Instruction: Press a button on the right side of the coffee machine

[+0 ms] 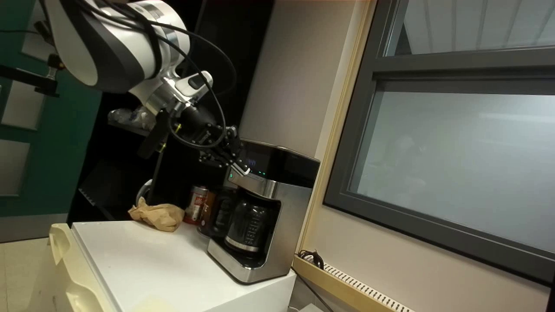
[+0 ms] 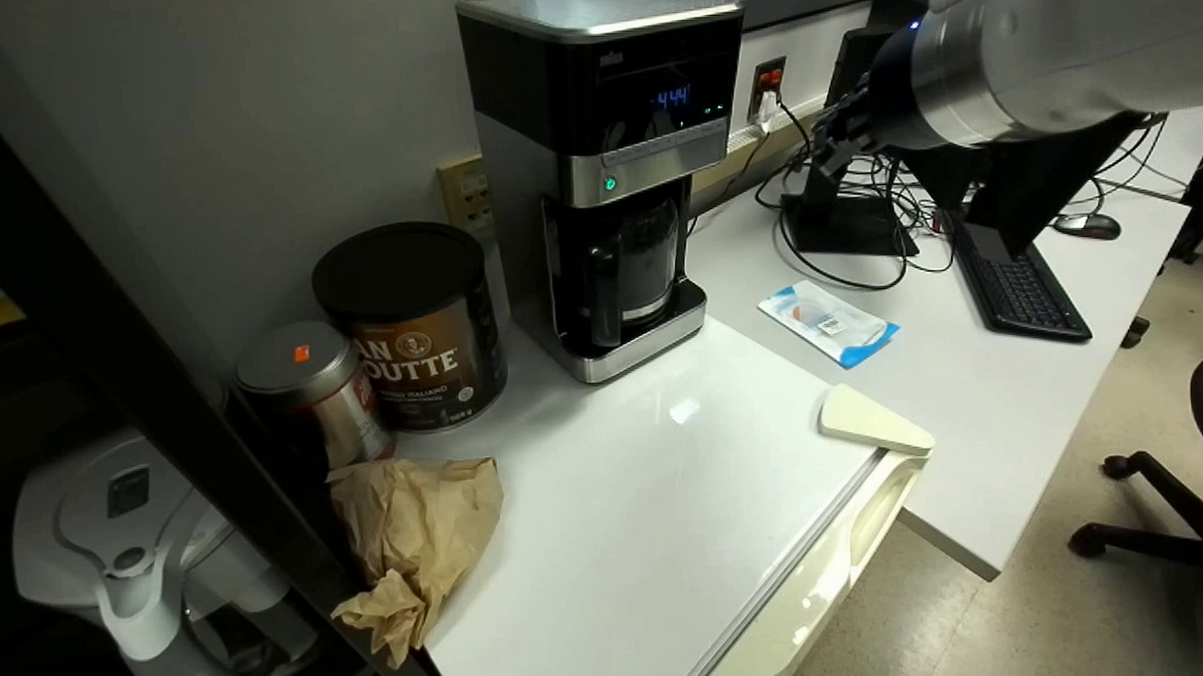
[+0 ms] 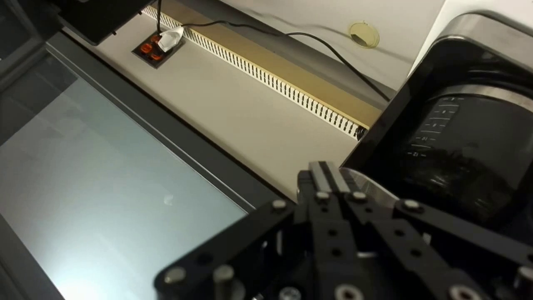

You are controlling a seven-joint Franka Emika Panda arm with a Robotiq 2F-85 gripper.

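The coffee machine stands upright on a white cabinet top, and it also shows in an exterior view. It has a lit display, a silver front panel with a button row and a green-lit button. The dark glass carafe sits inside. My gripper overlaps the upper front panel in an exterior view. In another exterior view the gripper shows apart from the machine, to its right. In the wrist view its fingers are together and empty; the buttons are hidden there.
A brown can, a silver-red can and a crumpled paper bag stand beside the machine. A desk with a packet, keyboard and loose cables adjoins. A wall and window frame are close behind.
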